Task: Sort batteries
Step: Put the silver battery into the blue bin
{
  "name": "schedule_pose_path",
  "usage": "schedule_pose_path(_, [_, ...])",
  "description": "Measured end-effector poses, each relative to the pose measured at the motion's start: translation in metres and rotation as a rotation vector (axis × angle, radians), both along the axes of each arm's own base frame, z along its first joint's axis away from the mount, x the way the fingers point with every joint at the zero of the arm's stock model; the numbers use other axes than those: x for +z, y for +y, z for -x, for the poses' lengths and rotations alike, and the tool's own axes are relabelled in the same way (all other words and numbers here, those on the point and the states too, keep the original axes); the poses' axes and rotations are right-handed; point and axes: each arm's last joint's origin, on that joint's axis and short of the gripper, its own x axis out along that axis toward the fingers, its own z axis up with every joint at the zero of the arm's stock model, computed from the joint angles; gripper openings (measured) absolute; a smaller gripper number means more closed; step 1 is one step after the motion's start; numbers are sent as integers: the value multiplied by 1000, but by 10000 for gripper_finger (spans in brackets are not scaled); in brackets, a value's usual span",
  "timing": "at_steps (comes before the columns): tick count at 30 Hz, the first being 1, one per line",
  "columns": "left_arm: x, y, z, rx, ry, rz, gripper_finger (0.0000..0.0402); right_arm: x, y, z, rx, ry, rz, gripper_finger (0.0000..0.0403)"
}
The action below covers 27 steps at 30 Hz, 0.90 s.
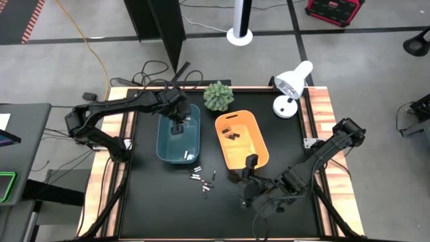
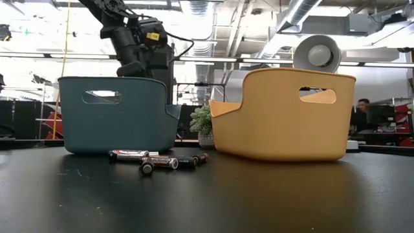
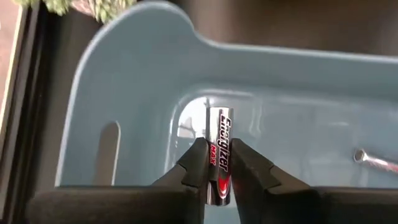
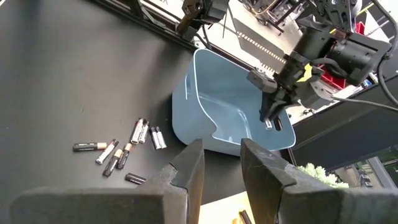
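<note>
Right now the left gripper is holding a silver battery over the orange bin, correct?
Not quite: the left gripper holds the silver battery over the blue bin, not the orange bin. The left wrist view and the high view show it.

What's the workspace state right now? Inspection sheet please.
Surface: black table, wooden edges.
Job's things: loose batteries between the bins; one in the blue bin, dark ones in the orange bin.
Clutter: small plant, white desk lamp.
Claws: left claw over the blue bin, gripping a silver battery; right claw open, empty, near the orange bin.
Cables: black cords at the far edge.
Surroundings: a person in the background.
</note>
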Motion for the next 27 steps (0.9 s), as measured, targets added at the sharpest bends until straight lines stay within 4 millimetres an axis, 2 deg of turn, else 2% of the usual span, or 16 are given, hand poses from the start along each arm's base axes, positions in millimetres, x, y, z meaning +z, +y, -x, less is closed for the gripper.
schedule_pose_path(5, [2,1,-2,9,-29,-10,97,0,0,0,0,0,0,122])
schedule_pose_path(12, [3,1,-4,36,-36,-28,115,0,0,0,0,1,1,122])
schedule_pose_path(17, [24,-7,-4,43,-85,-51,119,0,0,0,0,2,1,122])
schedule_pose_path(21, [44,-28,-7,-25,-161,-81,109,0,0,0,0,1,1,122])
schedule_pose_path(27, [64,-86,-9,-227,-238,-80,91,0,-3,-2,-8,1,1,122])
